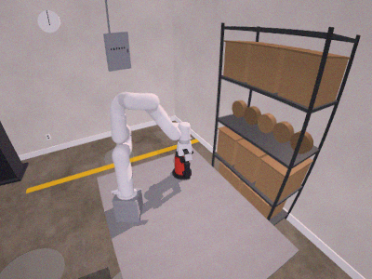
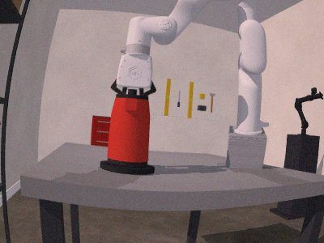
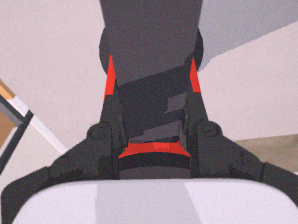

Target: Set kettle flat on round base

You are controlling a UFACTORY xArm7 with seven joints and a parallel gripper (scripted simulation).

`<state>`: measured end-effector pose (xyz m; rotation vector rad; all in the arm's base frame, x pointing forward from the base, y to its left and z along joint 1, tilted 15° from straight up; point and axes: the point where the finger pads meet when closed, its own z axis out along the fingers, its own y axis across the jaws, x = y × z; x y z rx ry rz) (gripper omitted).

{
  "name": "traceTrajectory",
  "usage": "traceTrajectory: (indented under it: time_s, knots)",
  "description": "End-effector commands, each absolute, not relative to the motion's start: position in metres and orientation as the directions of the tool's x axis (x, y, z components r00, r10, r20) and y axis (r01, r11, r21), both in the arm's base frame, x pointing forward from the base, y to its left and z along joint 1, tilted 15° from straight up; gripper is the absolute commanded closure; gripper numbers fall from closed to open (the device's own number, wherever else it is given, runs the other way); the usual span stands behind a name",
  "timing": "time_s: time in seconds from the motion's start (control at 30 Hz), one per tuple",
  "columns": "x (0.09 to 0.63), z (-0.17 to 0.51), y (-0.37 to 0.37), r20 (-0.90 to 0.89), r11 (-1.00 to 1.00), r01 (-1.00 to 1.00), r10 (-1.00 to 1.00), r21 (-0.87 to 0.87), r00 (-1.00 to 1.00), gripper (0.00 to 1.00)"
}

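The red kettle (image 1: 179,165) (image 2: 130,130) looks upright, within what I can judge, over its black round base (image 1: 177,176) (image 2: 127,168). In the exterior view its foot looks roughly centered on the disk, with no gap that I can make out. The base lies on the table. The stud and the ring are hidden, so I cannot see whether they are engaged. My gripper (image 3: 152,90) points down and is shut on the black handle (image 3: 152,45) behind the body. The fingertips are hidden by the kettle in the exterior view.
The kettle stands near an end of the grey table (image 1: 209,223) (image 2: 194,182). The arm's grey pedestal (image 1: 127,208) (image 2: 247,151) is on the table beside it. A tall shelf rack (image 1: 309,130) with boxes stands beyond the table's edge.
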<state>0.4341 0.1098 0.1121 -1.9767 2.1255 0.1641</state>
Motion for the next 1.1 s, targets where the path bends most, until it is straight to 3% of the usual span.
traceTrajectory:
  time_s: [0.0, 0.77, 0.8, 1.07]
  knots:
    - [0.4357, 0.1136, 0.1094, -0.246, 0.083, -0.993, -0.967, -0.081, -0.061, 1.00]
    - [0.4359, 0.1108, 0.1101, -0.246, 0.083, -0.993, -0.967, -0.081, -0.061, 1.00]
    - [0.4359, 0.1108, 0.1101, -0.246, 0.083, -0.993, -0.967, -0.081, -0.061, 0.19]
    - [0.4359, 0.1108, 0.1101, -0.246, 0.083, -0.993, -0.967, -0.081, -0.061, 0.19]
